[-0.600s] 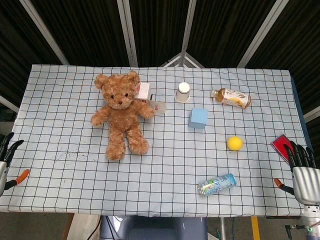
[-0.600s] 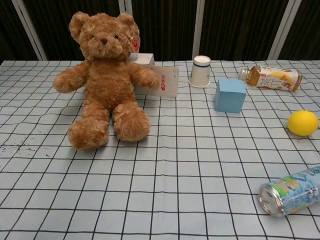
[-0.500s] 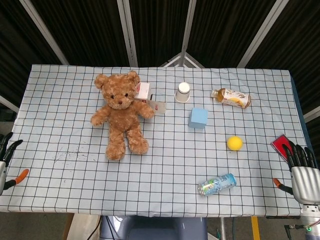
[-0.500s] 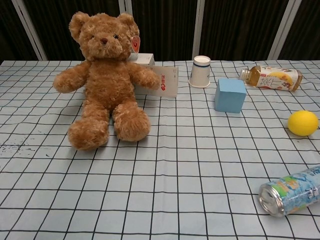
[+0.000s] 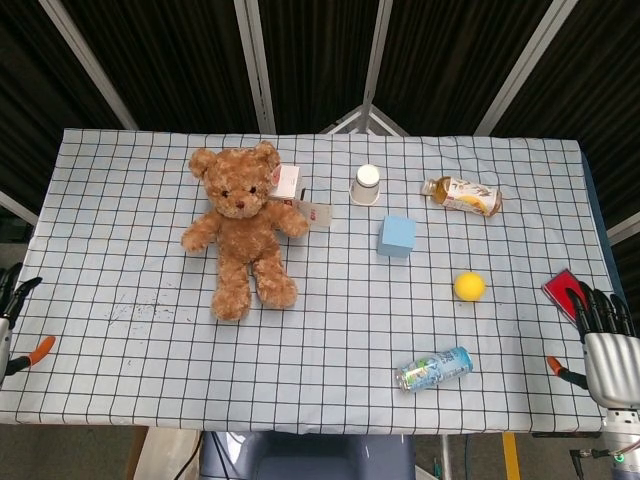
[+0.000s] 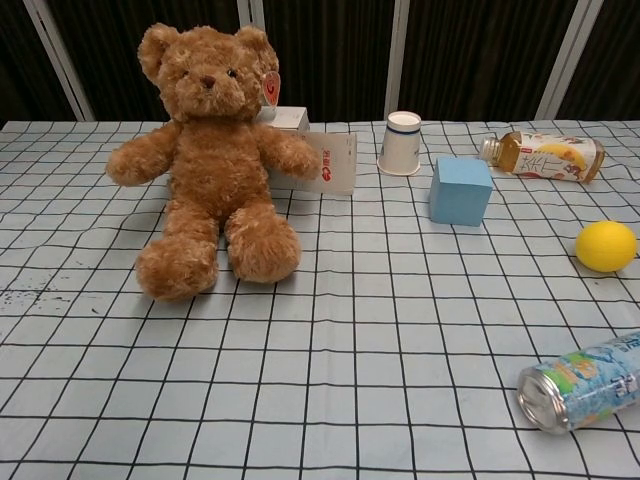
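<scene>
My right hand (image 5: 606, 345) hangs off the table's right edge in the head view, fingers straight and apart, holding nothing; a red card (image 5: 563, 288) lies just ahead of it. Only a sliver of my left hand (image 5: 10, 315) shows at the left edge, fingers spread and empty, beside the table's left side. Neither hand appears in the chest view. A brown teddy bear (image 5: 241, 228) (image 6: 210, 160) sits left of centre. Nearest my right hand lie a yellow ball (image 5: 469, 286) (image 6: 605, 245) and a can (image 5: 433, 368) (image 6: 583, 382) on its side.
A checked cloth (image 5: 140, 250) covers the table. A white box (image 5: 290, 187) (image 6: 330, 160) stands behind the bear. An upturned paper cup (image 5: 366, 184) (image 6: 402, 143), a blue cube (image 5: 396, 236) (image 6: 461, 190) and a lying tea bottle (image 5: 462, 195) (image 6: 543, 156) are at the back right.
My left hand has barely moved, so about as much of it shows at the frame edge. The right hand and all objects stay put.
</scene>
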Robot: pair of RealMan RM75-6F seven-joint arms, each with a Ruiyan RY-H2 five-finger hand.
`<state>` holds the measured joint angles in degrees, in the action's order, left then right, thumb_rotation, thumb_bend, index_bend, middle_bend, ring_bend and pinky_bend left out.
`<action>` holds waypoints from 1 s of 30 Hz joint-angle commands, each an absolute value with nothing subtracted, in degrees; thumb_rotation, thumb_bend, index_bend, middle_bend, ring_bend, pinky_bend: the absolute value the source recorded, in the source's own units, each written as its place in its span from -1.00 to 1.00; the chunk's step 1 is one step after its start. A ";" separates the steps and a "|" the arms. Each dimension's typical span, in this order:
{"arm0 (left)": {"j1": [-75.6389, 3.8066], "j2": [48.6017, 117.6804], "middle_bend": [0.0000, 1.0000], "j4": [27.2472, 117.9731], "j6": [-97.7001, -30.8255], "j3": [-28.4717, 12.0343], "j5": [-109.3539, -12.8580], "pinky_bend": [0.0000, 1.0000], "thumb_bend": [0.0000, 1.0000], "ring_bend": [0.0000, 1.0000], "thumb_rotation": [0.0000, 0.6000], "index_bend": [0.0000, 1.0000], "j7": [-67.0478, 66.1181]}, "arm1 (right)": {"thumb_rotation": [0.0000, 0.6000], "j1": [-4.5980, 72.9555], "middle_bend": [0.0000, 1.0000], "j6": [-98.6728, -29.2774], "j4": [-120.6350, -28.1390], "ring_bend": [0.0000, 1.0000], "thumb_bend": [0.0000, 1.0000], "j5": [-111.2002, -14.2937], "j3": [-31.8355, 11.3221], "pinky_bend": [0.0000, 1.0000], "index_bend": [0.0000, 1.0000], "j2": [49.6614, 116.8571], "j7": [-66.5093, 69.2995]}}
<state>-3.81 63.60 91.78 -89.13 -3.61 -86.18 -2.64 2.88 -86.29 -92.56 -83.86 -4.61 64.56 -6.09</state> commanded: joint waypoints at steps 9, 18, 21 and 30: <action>-4.28 63.72 -0.99 90.68 -88.20 -3.77 -86.02 -1.00 -0.38 -1.00 1.00 -0.70 -0.23 | 1.00 2.80 -0.96 -86.21 -92.72 -1.00 -0.74 -84.42 -4.31 -1.00 -0.89 63.85 -4.45; -7.33 63.84 -0.82 90.57 -80.38 -4.87 -83.06 -0.93 -0.45 -1.00 1.00 -0.70 15.54 | 1.00 3.15 -0.96 -84.98 -92.63 -1.00 -0.74 -84.02 -4.13 -1.00 -0.89 63.89 -3.88; -9.34 64.02 -0.77 91.22 -75.41 -6.73 -80.69 -0.85 -0.51 -1.00 1.00 -0.68 32.75 | 1.00 3.18 -0.96 -84.90 -92.77 -1.00 -0.74 -84.16 -4.06 -1.00 -0.89 63.83 -3.64; -18.36 67.16 -0.82 79.69 -55.84 -10.82 -77.06 -0.86 -0.61 -1.00 1.00 -0.67 71.28 | 1.00 3.66 -0.96 -83.02 -93.29 -1.00 -0.74 -83.70 -3.70 -1.00 -0.89 63.09 -2.46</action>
<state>-11.67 64.65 87.40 -69.01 -7.49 -80.46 52.14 3.62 -83.07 -93.29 -83.75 -3.67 63.12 -2.49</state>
